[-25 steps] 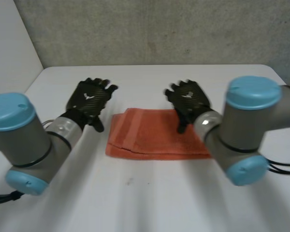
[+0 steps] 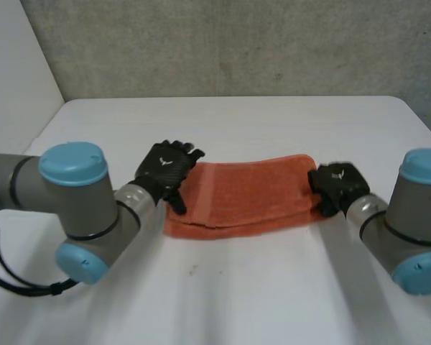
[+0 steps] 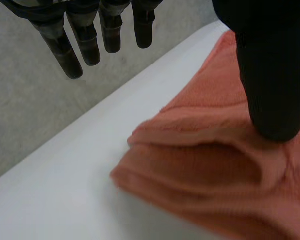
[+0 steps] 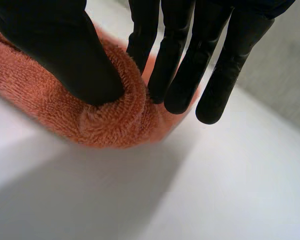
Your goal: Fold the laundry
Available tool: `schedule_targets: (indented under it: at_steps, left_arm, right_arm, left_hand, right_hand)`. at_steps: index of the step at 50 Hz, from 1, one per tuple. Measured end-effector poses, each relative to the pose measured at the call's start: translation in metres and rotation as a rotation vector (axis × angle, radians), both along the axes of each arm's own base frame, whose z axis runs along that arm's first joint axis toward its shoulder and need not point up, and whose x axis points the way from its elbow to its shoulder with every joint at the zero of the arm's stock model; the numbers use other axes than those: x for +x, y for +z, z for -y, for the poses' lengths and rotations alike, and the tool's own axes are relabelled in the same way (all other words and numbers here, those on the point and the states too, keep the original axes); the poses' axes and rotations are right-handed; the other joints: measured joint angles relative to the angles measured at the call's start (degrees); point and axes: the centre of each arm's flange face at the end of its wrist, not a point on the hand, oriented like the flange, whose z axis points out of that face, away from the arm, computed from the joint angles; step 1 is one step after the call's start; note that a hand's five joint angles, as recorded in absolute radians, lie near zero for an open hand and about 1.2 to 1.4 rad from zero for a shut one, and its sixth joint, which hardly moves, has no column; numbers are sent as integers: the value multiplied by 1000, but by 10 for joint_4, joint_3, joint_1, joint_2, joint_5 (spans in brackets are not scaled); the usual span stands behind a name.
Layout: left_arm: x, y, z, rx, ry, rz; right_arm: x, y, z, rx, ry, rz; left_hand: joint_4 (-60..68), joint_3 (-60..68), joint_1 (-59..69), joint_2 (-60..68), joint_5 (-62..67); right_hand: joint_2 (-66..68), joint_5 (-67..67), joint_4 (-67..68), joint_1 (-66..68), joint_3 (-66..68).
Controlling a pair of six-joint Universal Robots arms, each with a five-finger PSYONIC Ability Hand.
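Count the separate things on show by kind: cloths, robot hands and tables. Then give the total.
Cloths: 1, the orange terry towel, folded
Robot hands: 2, the black left robot hand and the black right robot hand
Tables: 1, the white table
Total: 4

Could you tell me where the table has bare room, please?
Bare table lies between the towel and the wall, and on the towel's near side. Crowded: the towel's ends, with the left hand on one and the right hand pinching the other.
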Motion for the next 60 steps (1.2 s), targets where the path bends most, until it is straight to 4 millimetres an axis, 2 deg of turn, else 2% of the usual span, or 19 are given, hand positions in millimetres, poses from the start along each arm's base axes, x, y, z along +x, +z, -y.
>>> schedule_targets:
  at_steps: [4,6,10,11,16,20,21,22,24,26,27,29,31,32,37,42,47,54,60]
  left_arm:
    - [11,3,-5,12,27,8]
    - [20,8,-7,11,56,10]
    - [33,18,-8,-2,117,9]
    - [39,22,-6,-10,150,9]
    - [54,31,-2,-31,243,7]
    - [57,33,0,-40,269,6]
    - [58,35,2,-46,281,4]
    - [58,38,3,-56,285,-1]
    - [57,40,5,-64,286,-6]
    - [54,45,8,-81,279,-18]
    - [54,45,8,-81,279,-18]
    - [48,52,11,-101,261,-38]
    - [39,59,15,-117,227,-67]
    - [39,59,15,-117,227,-67]
    - [7,61,14,-100,100,-131]
    - [-22,47,8,-16,3,-188]
    - [-31,21,6,92,-3,-189]
    - [-22,-10,7,195,82,-121]
    - [-5,-22,10,239,173,-60]
  right_arm:
    - [19,23,3,-110,56,-21]
    - [47,43,-6,-192,133,-18]
    - [97,56,-36,-258,280,3]
    - [117,54,-51,-264,341,9]
    - [162,27,-98,-235,509,3]
    - [172,12,-112,-215,553,-17]
    - [176,2,-118,-205,568,-33]
    - [177,-1,-119,-204,560,-42]
    - [177,0,-118,-207,548,-42]
    - [174,9,-111,-217,492,-25]
    - [174,9,-111,-217,492,-25]
    - [167,25,-99,-222,415,25]
    - [151,49,-76,-210,298,129]
    - [151,49,-76,-210,298,129]
    - [124,67,-43,-140,163,287]
    - [109,52,-24,-8,113,340]
    - [106,26,-18,118,103,336]
    - [110,-2,-21,275,128,316]
    - [112,-4,-22,310,143,302]
  left_hand:
    - [0,0,0,0,0]
    - [0,0,0,0,0]
    - [0,0,0,0,0]
    - [0,0,0,0,0]
    - [0,0,0,0,0]
    - [0,0,0,0,0]
    - [0,0,0,0,0]
    - [0,0,0,0,0]
    - [0,0,0,0,0]
    - [0,0,0,0,0]
    - [0,0,0,0,0]
    - [0,0,0,0,0]
    - [0,0,0,0,0]
    - [0,0,0,0,0]
    - [0,0,0,0,0]
    - [0,0,0,0,0]
    - [0,0,0,0,0]
    - [0,0,0,0,0]
    - [0,0,0,0,0]
  right_hand:
    - [0,4,0,0,0]
    - [0,8,1,3,0]
    - [0,11,1,3,0]
    - [0,11,1,3,0]
    - [0,11,1,3,0]
    - [-18,-2,-17,-2,-20]
    - [-88,-57,-87,-45,-92]
    - [-216,-185,-221,-178,-218]
    - [-288,-242,-280,-235,-287]
    - [-519,-485,-525,-412,-523]
    - [-519,-485,-525,-412,-523]
    - [-545,-517,-550,-422,-553]
    - [-545,-519,-550,-422,-555]
    - [-545,-519,-550,-422,-555]
    - [-545,-519,-550,-422,-555]
    - [-545,-519,-550,-422,-555]
    - [-545,-519,-550,-422,-555]
    - [-545,-519,-550,-422,-555]
    - [-545,-519,-550,-422,-555]
